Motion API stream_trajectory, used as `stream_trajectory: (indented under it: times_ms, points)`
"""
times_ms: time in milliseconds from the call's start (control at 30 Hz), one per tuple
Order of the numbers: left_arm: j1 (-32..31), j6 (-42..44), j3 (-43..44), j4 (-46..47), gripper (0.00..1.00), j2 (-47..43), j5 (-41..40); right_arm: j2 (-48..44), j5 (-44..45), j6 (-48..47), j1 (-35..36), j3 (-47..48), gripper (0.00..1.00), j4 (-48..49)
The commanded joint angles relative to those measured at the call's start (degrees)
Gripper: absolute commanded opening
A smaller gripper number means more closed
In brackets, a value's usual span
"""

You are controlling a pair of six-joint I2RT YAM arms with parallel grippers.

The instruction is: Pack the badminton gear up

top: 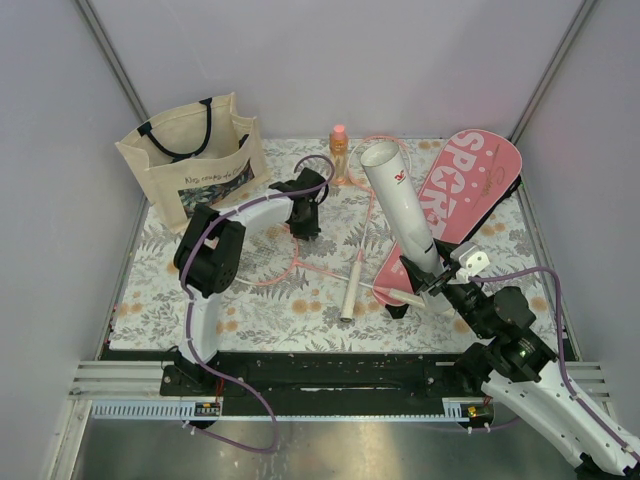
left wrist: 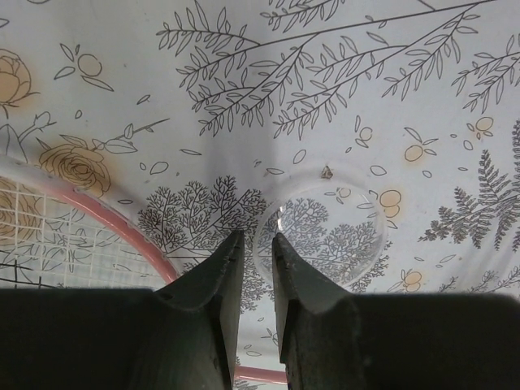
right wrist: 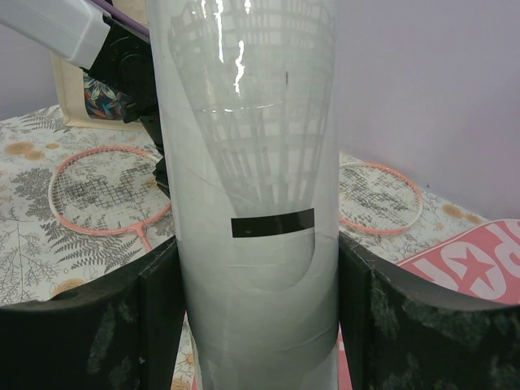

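While the long white tube (top: 393, 190) is gripped at its lower end by the right tool (top: 422, 278), tilted alongside the pink cover (top: 472, 185), the left tool (left wrist: 257, 240) is recorded narrowly parted, empty, above a clear disc (left wrist: 333, 236) on the table (left wrist: 366, 81).

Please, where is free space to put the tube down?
Free: the near strip of cloth between the left arm and the racket handle, and the left edge in front of the tote bag. Crowded: the middle, with the rackets and the left gripper, and the far right, where the pink cover lies beside the white tube in the right gripper.
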Motion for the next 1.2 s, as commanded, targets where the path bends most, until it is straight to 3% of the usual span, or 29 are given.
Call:
stream_trajectory:
  times_ms: [0, 533, 733, 800, 1167]
  points:
    - [-0.5, -0.4, 1.0, 2.9, 0.24, 0.3, 0.6, -0.1, 0.3, -0.2, 0.2, 1.3, 0.38, 4.6]
    - [-1.5, -2.4, 0.3, -0.8, 0.23, 1.7, -2.6, -0.9, 0.4, 0.0, 0.1, 1.1, 0.38, 4.6]
    - [-1.9, -1.9, -0.3, -0.9, 0.07, 1.1, -2.5, -1.0, 0.3, 0.5, 0.0, 1.0, 0.38, 4.8]
    - [-1.8, -1.8, -0.4, -1.0, 0.0, 0.1, -2.3, -1.0, 0.2, 0.6, 0.1, 1.0, 0.38, 4.9]
    - [0.8, -3.1, -1.7, 1.2, 0.0, -12.0, 5.1, 1.0, -0.6, 1.9, 0.1, 0.0, 0.38, 6.6]
